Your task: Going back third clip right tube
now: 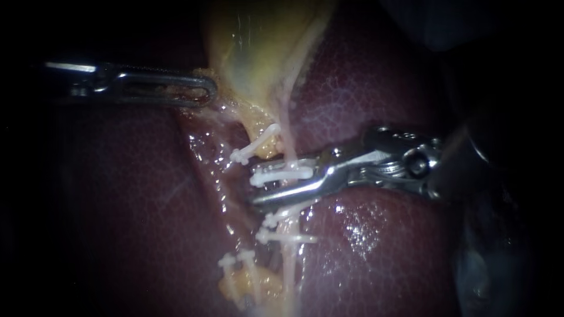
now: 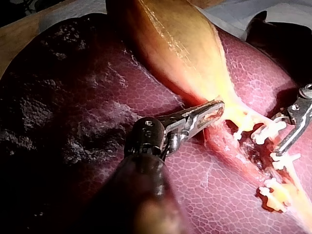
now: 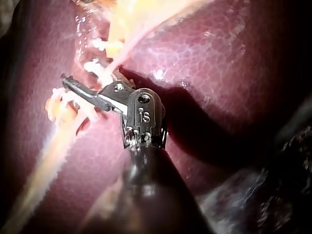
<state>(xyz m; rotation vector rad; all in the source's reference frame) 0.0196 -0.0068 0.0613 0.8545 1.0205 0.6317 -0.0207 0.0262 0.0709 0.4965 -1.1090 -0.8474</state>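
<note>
My right instrument [image 1: 254, 189] comes in from the right, its jaws open across the pale right tube [image 1: 289, 258]. A white clip [image 1: 276, 173] sits on that tube along the upper jaw, and the lower jaw lies bare beneath it. Two more white clips [image 1: 286, 238] cross the same tube lower down. My left instrument [image 1: 202, 93] is shut on the yellow neck of the gallbladder [image 1: 258, 53], holding it taut. The left wrist view shows this grip [image 2: 212, 113]. In the right wrist view the right instrument [image 3: 73, 90] reaches among the clips.
Dark red liver [image 1: 364, 235] lies on both sides of the opened groove. Another white clip [image 1: 255, 148] sits on the left tube, and two more [image 1: 235, 261] near yellow fat lower down. Wet raw tissue [image 1: 217, 158] lines the groove.
</note>
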